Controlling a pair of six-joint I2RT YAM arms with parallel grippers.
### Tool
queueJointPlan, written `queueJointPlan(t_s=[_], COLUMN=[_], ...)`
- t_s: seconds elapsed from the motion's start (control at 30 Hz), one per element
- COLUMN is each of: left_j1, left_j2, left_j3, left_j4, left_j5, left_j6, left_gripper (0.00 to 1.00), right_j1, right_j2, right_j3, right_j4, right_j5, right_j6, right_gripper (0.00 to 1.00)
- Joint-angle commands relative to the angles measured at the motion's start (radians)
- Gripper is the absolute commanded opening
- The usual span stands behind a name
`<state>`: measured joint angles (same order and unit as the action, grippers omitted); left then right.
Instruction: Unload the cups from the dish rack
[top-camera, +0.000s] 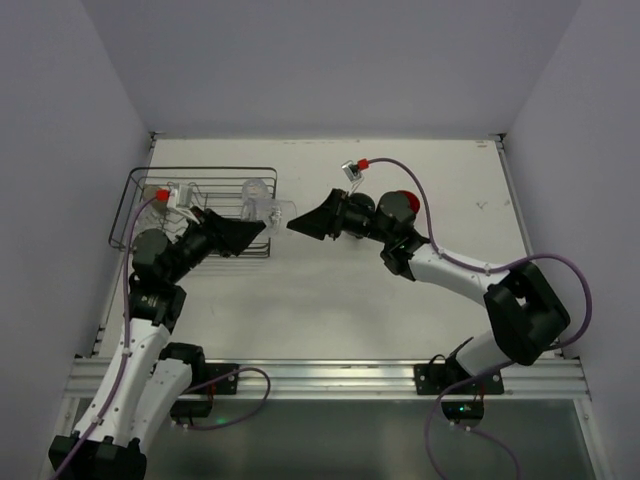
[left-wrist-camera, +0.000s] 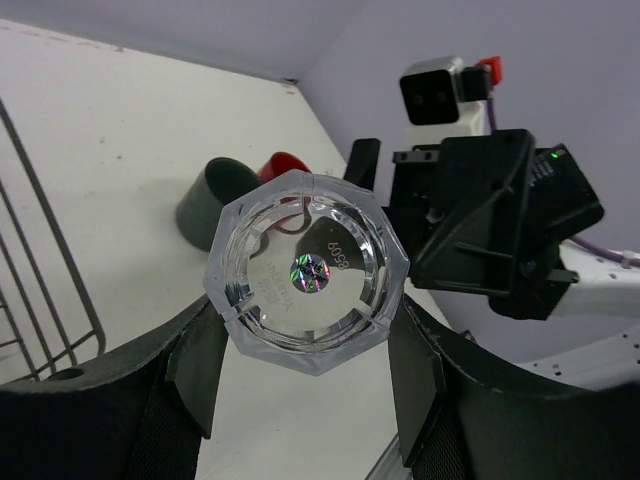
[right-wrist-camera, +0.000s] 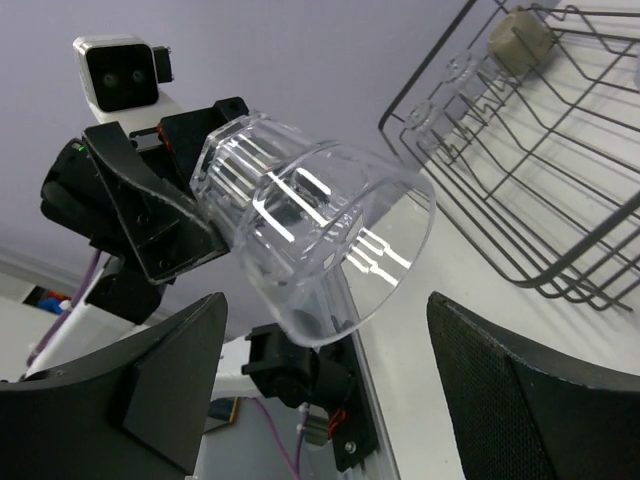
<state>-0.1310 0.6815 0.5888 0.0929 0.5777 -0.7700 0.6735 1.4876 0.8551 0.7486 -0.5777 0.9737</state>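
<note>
My left gripper (top-camera: 258, 232) is shut on the small clear tumbler (top-camera: 280, 212) and holds it in the air just right of the dish rack (top-camera: 135, 215). In the left wrist view the tumbler's faceted base (left-wrist-camera: 308, 272) sits between my fingers (left-wrist-camera: 200, 370). My right gripper (top-camera: 298, 225) is open and faces it; in the right wrist view the tumbler's mouth (right-wrist-camera: 320, 235) hangs between the spread fingers (right-wrist-camera: 530, 390), not touching them. The red mug (top-camera: 400, 203) and the dark grey-green mug (left-wrist-camera: 215, 200) stand on the table. A clear glass mug (top-camera: 255, 188) and the olive-grey cup (right-wrist-camera: 520, 40) are in the rack.
The rack's wire wall (left-wrist-camera: 50, 260) is close on the left of the held tumbler. The right arm (left-wrist-camera: 490, 225) fills the space straight ahead of the left gripper. White walls close the table at the back and sides.
</note>
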Motion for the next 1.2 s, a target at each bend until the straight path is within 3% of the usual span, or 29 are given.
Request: queueJointPlan(t_s=[0.0, 0.23, 0.37, 0.43, 0.47, 0.5, 0.57, 0.6, 0.67, 0.8, 0.83, 0.9, 0.93, 0.97, 1.03, 1.17], left_j1=[0.004, 0.002, -0.001, -0.001, -0.001, -0.001, -0.001, -0.001, -0.001, -0.001, -0.001, -0.008, -0.012, -0.016, -0.044, -0.133], left_j2=[-0.031, -0.01, -0.008, -0.007, -0.008, -0.007, -0.004, -0.002, 0.007, 0.006, 0.003, -0.017, -0.028, -0.045, -0.056, -0.059], left_j3=[-0.017, -0.067, -0.081, -0.081, -0.08, -0.067, -0.037, 0.001, 0.057, 0.161, 0.167, 0.146, 0.111, 0.094, 0.066, 0.068], left_j4=[0.156, 0.241, 0.245, 0.226, 0.219, 0.203, 0.121, 0.084, -0.068, -0.326, -0.376, -0.389, -0.383, -0.375, -0.371, -0.406], left_j5=[0.149, 0.181, 0.189, 0.191, 0.194, 0.195, 0.192, 0.186, 0.14, 0.01, -0.007, -0.058, -0.064, -0.065, -0.088, -0.157], left_j6=[-0.124, -0.167, -0.154, -0.143, -0.124, -0.108, -0.027, 0.006, 0.14, 0.337, 0.363, 0.39, 0.391, 0.397, 0.408, 0.436], left_gripper=[0.18, 0.2, 0.31, 0.41, 0.48, 0.65, 0.88, 0.92, 1.0, 1.0, 1.0, 1.0, 1.0, 1.0, 1.0, 1.0], right_j1=[0.003, 0.005, 0.005, 0.003, 0.005, 0.005, -0.008, -0.014, -0.046, -0.144, -0.194, -0.238, -0.271, -0.299, -0.407, -0.495], right_j2=[0.037, 0.077, 0.102, 0.103, 0.097, 0.086, 0.036, 0.016, -0.058, -0.226, -0.266, -0.375, -0.398, -0.423, -0.42, -0.322], right_j3=[0.045, 0.078, 0.068, 0.062, 0.058, 0.039, 0.006, -0.004, -0.042, -0.09, -0.09, -0.039, -0.016, 0.033, 0.093, 0.311], right_j4=[0.179, 0.294, 0.428, 0.465, 0.465, 0.462, 0.393, 0.355, 0.206, -0.153, -0.351, -0.591, -0.788, -0.863, -1.025, -1.26], right_j5=[-0.059, -0.125, -0.114, -0.094, -0.084, -0.056, -0.028, -0.021, -0.002, 0.068, 0.152, 0.334, 0.461, 0.604, 0.61, 0.812], right_j6=[0.069, 0.129, 0.216, 0.229, 0.229, 0.22, 0.171, 0.149, 0.065, -0.12, -0.168, -0.344, -0.398, -0.47, -0.515, -0.667], right_gripper=[0.82, 0.6, 0.42, 0.31, 0.14, 0.08, 0.0, 0.0, 0.0, 0.0, 0.0, 0.0, 0.0, 0.0, 0.0, 0.0])
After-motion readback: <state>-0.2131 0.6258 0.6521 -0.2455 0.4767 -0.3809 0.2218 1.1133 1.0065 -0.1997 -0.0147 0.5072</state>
